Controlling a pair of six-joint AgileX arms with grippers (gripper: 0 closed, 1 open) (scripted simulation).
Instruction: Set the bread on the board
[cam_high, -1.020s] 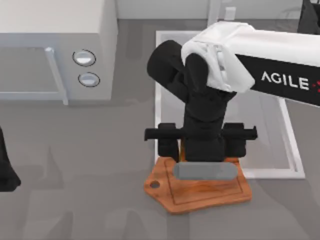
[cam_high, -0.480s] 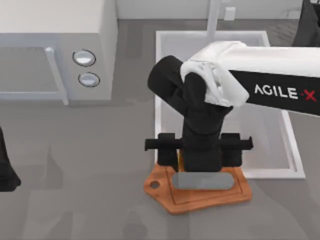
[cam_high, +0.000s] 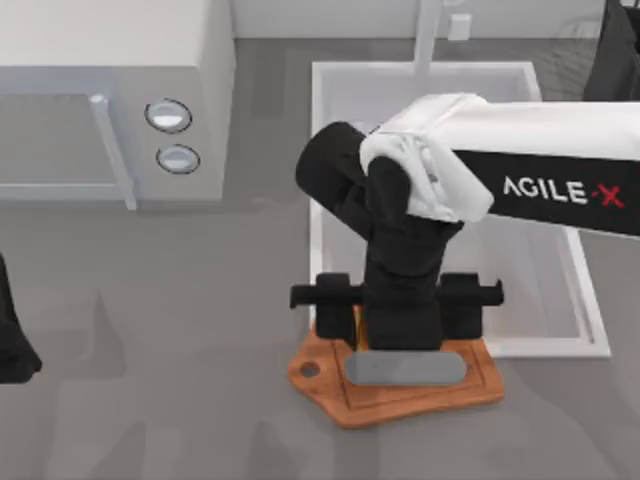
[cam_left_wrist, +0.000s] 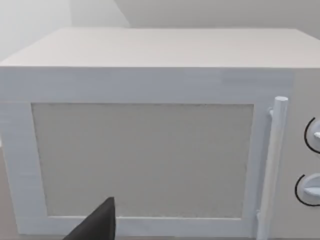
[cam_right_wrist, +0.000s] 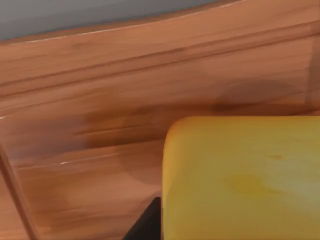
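The brown wooden board lies in front of the sink, its handle with a hole pointing left. My right gripper points straight down over the board's back half, with a grey pad on its wrist toward the front. In the right wrist view the yellow-orange bread sits very close above the board, and a dark finger rests against its edge. The gripper is shut on the bread. Whether the bread touches the board I cannot tell. My left arm stays parked at the table's left edge.
A white microwave stands at the back left, its door and handle facing the left wrist camera. A white sink with a faucet sits behind the board. Open grey table lies left of the board.
My right gripper has moved toward the front of the table and lower over the board, still carrying the bread. The left arm has not moved.
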